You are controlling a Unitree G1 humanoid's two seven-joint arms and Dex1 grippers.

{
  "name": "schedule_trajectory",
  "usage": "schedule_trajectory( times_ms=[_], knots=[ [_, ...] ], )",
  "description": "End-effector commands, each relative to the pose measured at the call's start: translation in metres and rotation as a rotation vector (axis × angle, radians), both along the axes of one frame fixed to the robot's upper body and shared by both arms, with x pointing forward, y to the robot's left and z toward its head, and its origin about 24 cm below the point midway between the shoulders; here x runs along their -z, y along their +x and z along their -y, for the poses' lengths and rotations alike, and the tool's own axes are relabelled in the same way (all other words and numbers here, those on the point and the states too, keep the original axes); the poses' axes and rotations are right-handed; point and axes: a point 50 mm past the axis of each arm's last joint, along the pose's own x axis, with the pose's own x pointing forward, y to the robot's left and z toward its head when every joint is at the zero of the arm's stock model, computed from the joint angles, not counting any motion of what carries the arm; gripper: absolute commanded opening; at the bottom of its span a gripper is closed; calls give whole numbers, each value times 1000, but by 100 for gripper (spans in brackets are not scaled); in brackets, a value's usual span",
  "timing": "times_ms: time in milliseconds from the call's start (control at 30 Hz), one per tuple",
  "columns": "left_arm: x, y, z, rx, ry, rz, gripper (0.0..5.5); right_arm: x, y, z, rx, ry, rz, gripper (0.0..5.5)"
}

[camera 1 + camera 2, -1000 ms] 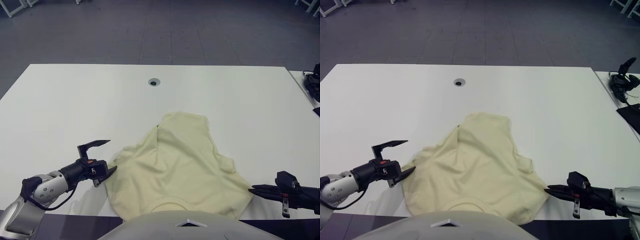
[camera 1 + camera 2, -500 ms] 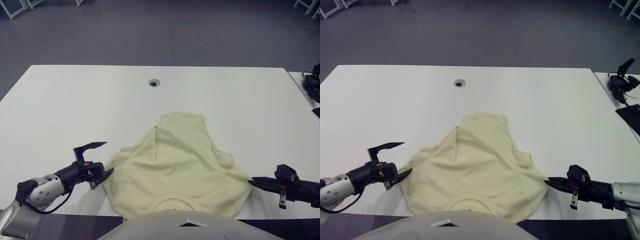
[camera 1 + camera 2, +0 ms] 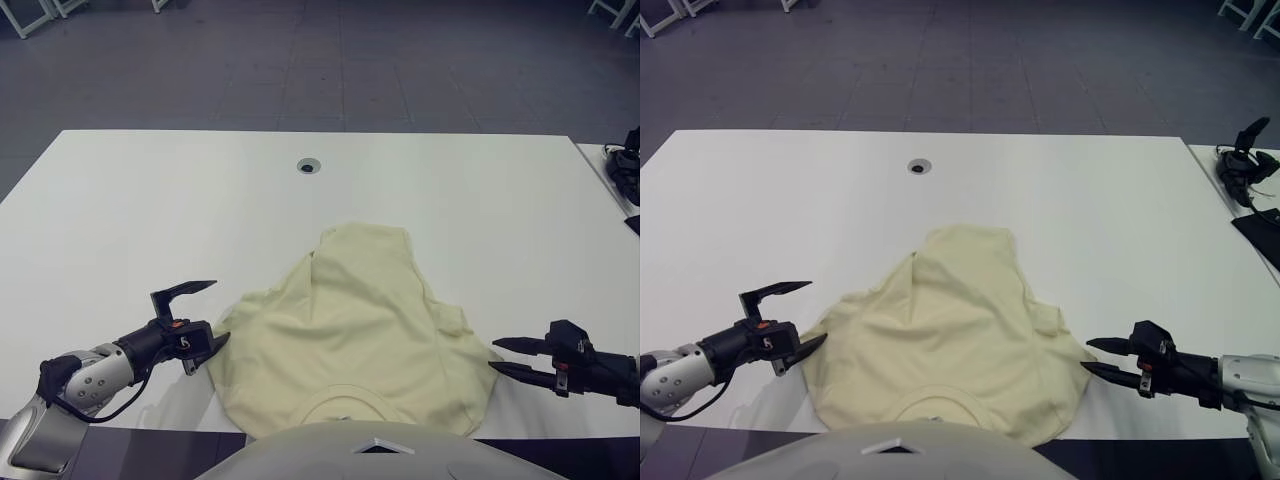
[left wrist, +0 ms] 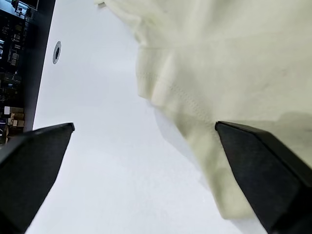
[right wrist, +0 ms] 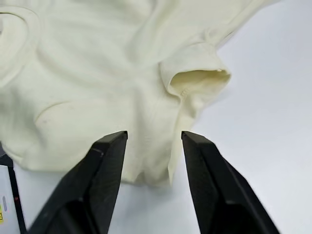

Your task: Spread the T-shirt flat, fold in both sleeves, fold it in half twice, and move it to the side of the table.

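Progress is slight: I see the cream T-shirt [image 3: 350,340] lying rumpled at the white table's [image 3: 150,200] near edge, unspread, all folds left to do. My left gripper [image 3: 218,311] gapes wide beside its left edge and my right gripper [image 3: 494,355] is parted at its right edge. Both are empty.

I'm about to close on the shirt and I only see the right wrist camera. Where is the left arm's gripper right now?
Observer: The left gripper is at the shirt's opposite edge, fingers open, holding nothing.
Operator: Is the shirt spread out on that side?
Observer: No, it is rumpled there, and its far end narrows into a folded hump.
Operator: Anything else on the table?
Observer: A small round hole in the table, beyond the shirt and apart from it.
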Motion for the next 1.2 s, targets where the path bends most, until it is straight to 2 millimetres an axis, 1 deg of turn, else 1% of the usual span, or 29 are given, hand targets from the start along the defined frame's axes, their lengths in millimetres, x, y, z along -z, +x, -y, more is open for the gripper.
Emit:
schedule_trajectory(
  times_ms=[33, 133, 233, 300, 367, 467, 533, 600, 667, 800, 867, 967, 1067, 1200],
  knots=[
    [-3, 0, 1, 7, -23, -15, 540, -13, 6, -1, -9, 19, 26, 278],
    [-5, -4, -1, 14, -25, -44, 540, -20, 12, -3, 12, 66, 59, 318],
    [-11, -6, -3, 21, -34, -52, 540, -24, 16, -3, 41, 88, 92, 360],
    [-18, -6, -4, 18, -49, -35, 540, -27, 20, -3, 67, 112, 119, 392],
    [-29, -1, -5, -4, -75, 15, 540, -28, 28, -6, 88, 126, 160, 425],
    [-45, 5, -2, -17, -159, 50, 540, -29, 35, -12, 109, 162, 194, 474],
    [-56, 8, 3, -16, -250, 54, 540, -30, 43, -17, 135, 202, 225, 505],
    [-64, 17, 12, -16, -366, 52, 540, -32, 54, -24, 160, 248, 264, 534],
    [-62, 29, 22, -4, -449, 15, 540, -30, 68, -33, 188, 272, 297, 539],
    [-41, 66, 42, -18, -528, -62, 540, -19, 97, -52, 232, 274, 329, 539],
    [-30, 84, 49, -52, -560, -109, 540, -10, 115, -56, 288, 234, 346, 539],
    [-18, 102, 60, -64, -571, -182, 540, 3, 134, -60, 354, 196, 337, 539],
    [-12, 112, 69, -65, -592, -242, 540, 9, 148, -64, 407, 195, 325, 539],
    [-8, 114, 78, -57, -651, -329, 540, 11, 157, -76, 424, 240, 307, 539]
  ],
)
